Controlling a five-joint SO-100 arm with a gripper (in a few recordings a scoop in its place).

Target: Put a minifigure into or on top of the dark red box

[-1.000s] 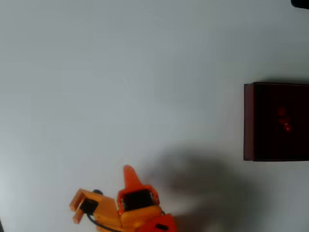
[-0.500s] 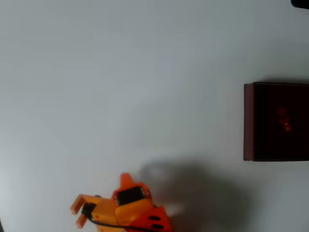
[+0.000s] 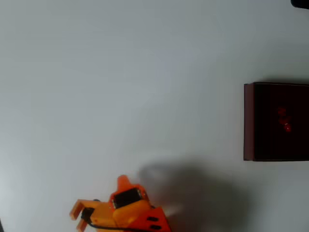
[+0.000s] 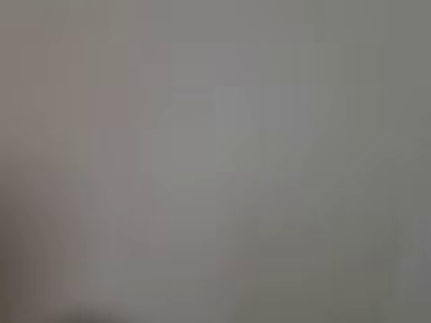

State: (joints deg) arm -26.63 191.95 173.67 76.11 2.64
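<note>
Overhead view: the orange gripper (image 3: 123,186) is pulling back toward 6 o'clock, lower at the desk (image 3: 120,87) edge than a second ago; whether its jaws are parted or closed cannot be told. The minifigure (image 3: 285,121) is lying inside the dark red box (image 3: 248,121) at 3 o'clock, well apart from the gripper. The placing is probably finished.

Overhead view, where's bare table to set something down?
Bare table runs left of the dark red box and above the gripper. The box, with the minifigure inside, takes the right edge; the arm takes the bottom edge.
</note>
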